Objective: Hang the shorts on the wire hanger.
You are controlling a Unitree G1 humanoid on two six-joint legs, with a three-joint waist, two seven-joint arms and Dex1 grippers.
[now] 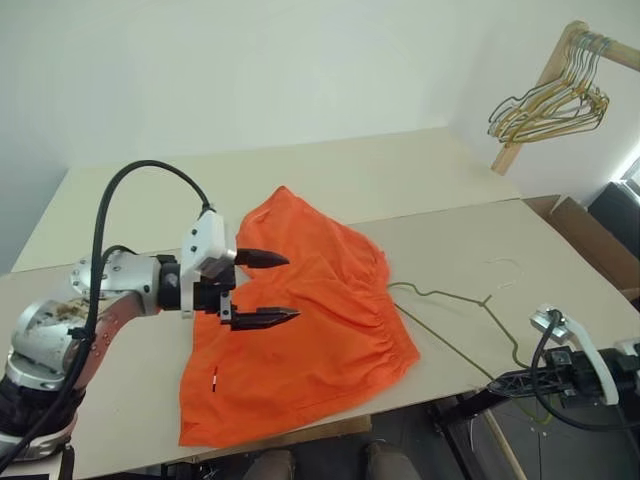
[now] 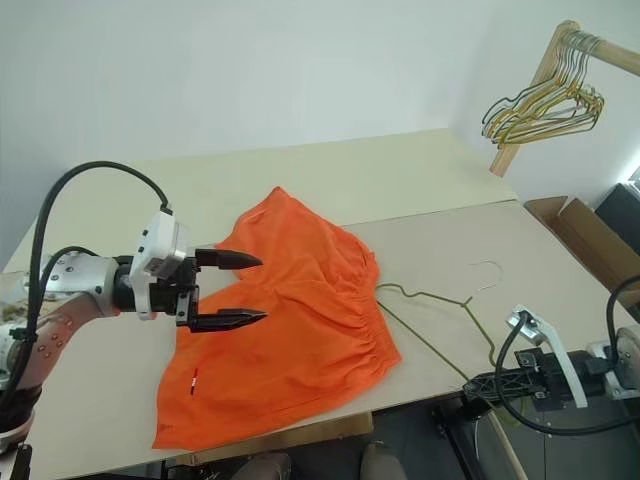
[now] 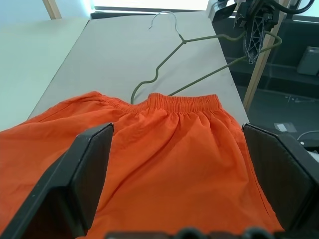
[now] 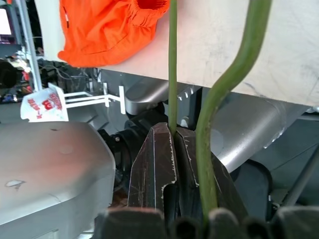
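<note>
My left claw [image 1: 266, 290] hangs over the orange shorts [image 1: 300, 330], fingers spread wide apart, nothing between them. One black fingertip [image 1: 272, 259] sits above the other, both pointing across the fabric toward my right side. Under and ahead of this claw the shorts lie flat on the pale table [image 1: 400, 180], the gathered waistband on the side facing my right claw, and a small white mark shows on the cloth near the table's front edge. From the left wrist, the waistband runs straight across just beyond my open fingers, and past it lies the wire hanger [image 3: 199, 59].

My right claw [image 4: 174, 144] is off the table's front edge, well apart from the shorts. Its fingers are pressed together on the wire hanger, one thin olive wire pinched right between the tips, a second wire of it passing just beside them. From that grip the hanger reaches back over the table toward the waistband, its hook [image 2: 487, 275] lying on the tabletop.
</note>
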